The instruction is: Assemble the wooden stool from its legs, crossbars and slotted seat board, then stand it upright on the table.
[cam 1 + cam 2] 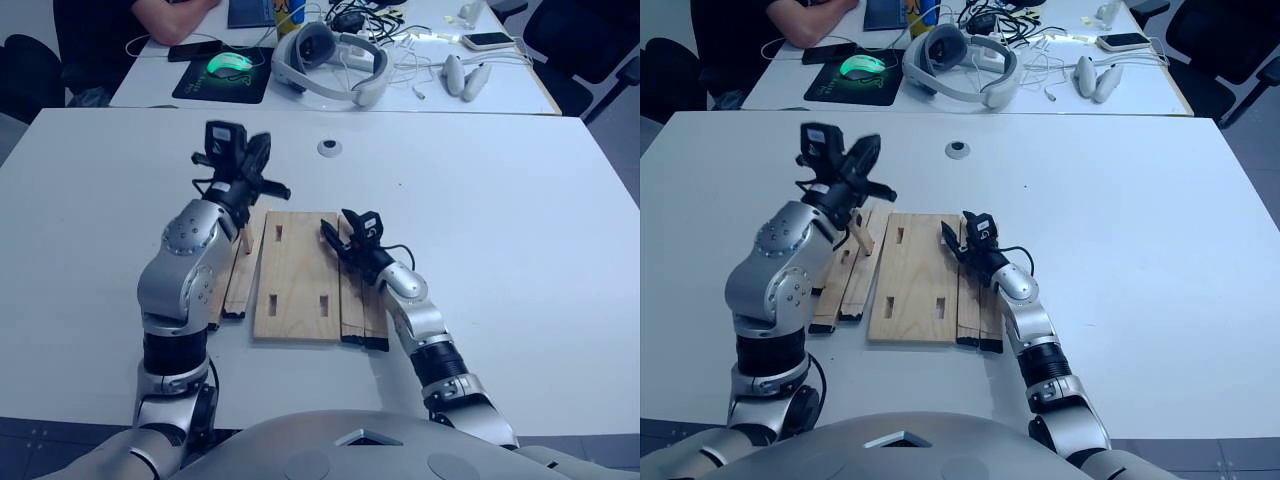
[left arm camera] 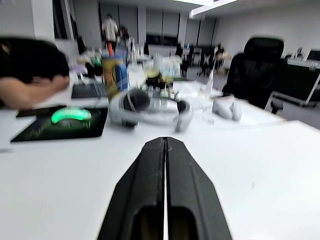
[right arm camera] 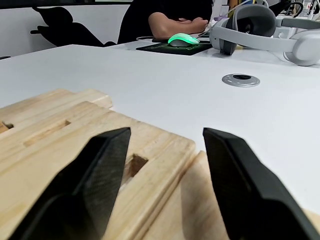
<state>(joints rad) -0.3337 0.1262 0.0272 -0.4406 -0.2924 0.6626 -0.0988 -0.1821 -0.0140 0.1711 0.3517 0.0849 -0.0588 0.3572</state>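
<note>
pale slotted wooden seat board [image 1: 298, 270] flat on white bench [image 1: 500, 200]: stiff, light, i judge; best pinched at its long edge. right pincer [image 3: 166, 132] released astride that edge; left pincer [image 2: 165, 142] clenched, aloft.

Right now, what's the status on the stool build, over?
Left end effector shut, raised above the table. Right end effector open, low over right edge of slotted seat board. Board flat, unassembled; loose wooden pieces lie along both sides.
</note>
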